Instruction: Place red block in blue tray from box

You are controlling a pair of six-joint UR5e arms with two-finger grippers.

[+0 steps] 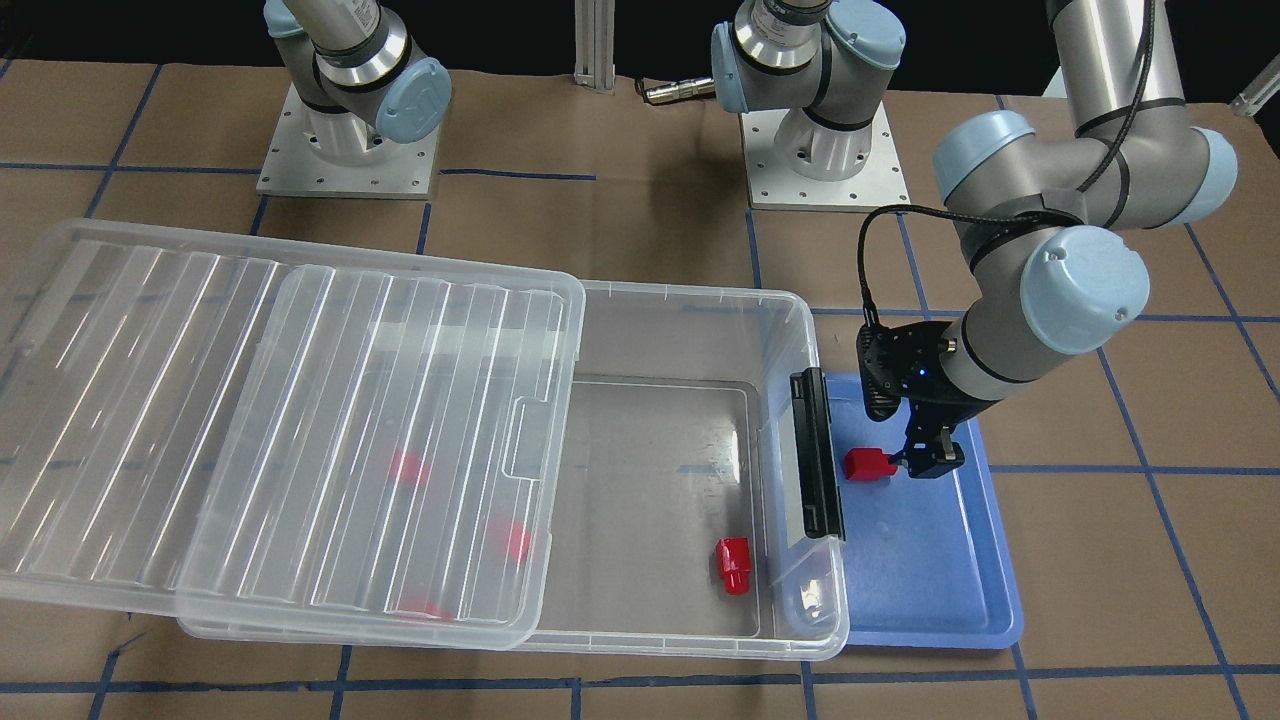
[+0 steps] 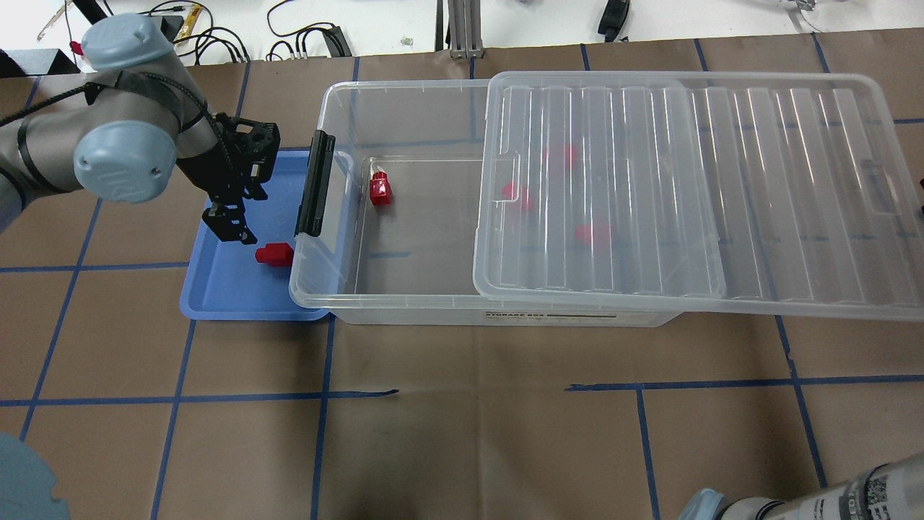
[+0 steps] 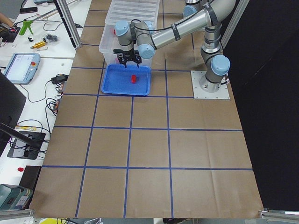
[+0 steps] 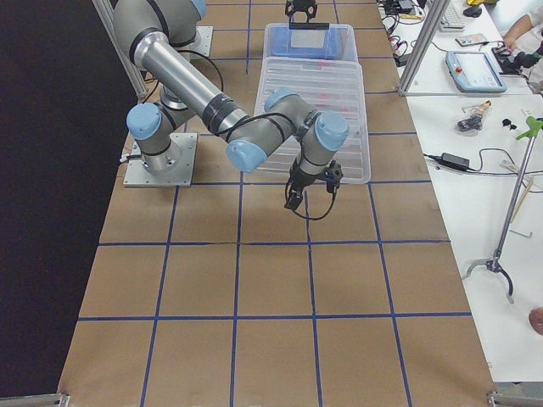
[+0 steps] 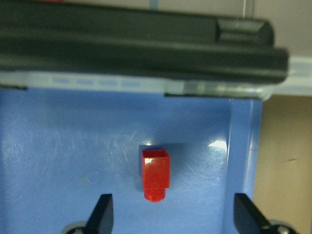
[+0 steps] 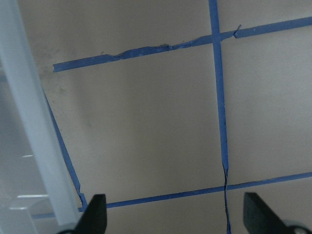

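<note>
So the right gripper (image 6: 176,212) is out of it: fingers spread wide, holding nothing, hanging over bare brown paper next to the clear lid (image 2: 722,188).

All the action is on the left side. The left gripper (image 5: 174,214) is open too and grips nothing. In its wrist view the red block (image 5: 156,174) lies flat on the floor of the blue tray (image 5: 73,136), just past the fingertips (image 5: 103,212), a touch left of centre in the gap and touching neither one. Its long axis runs away from the gripper towards the box, across the line between the two fingers, with the stud end pointing back at the gripper.

Beyond it is the black latch (image 5: 146,44) of the clear storage box (image 1: 700,290), close to the block. Further on, another red block (image 2: 380,190) lies in the open part of the box, and more show faintly under the lid.

This block looks placed. The left arm is the nearer one by far, and a straight lift should clear the latch.
</note>
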